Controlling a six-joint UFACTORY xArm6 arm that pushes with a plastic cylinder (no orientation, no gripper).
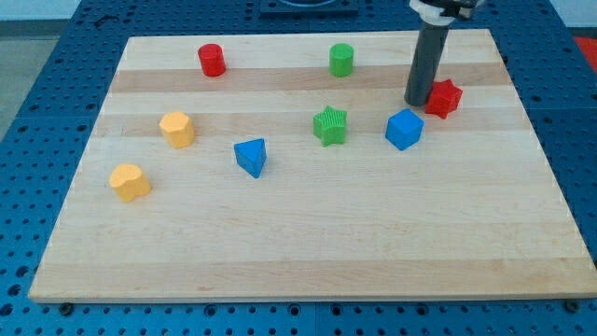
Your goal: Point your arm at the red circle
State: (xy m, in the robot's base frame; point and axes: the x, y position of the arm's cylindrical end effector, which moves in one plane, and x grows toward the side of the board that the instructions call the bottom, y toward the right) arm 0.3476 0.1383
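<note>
The red circle [212,60] stands near the top left of the wooden board [308,252]. My tip [416,101] is far to its right, at the upper right of the board, touching or just left of a red star [444,98]. A blue cube [404,129] lies just below my tip. The rod rises from my tip to the view's top edge.
A green circle [341,60] stands at the top middle. A green star [330,125] and a blue triangle [251,156] lie mid-board. Two yellow blocks lie at the left, one upper [176,129] and one lower [130,182]. Blue perforated table surrounds the board.
</note>
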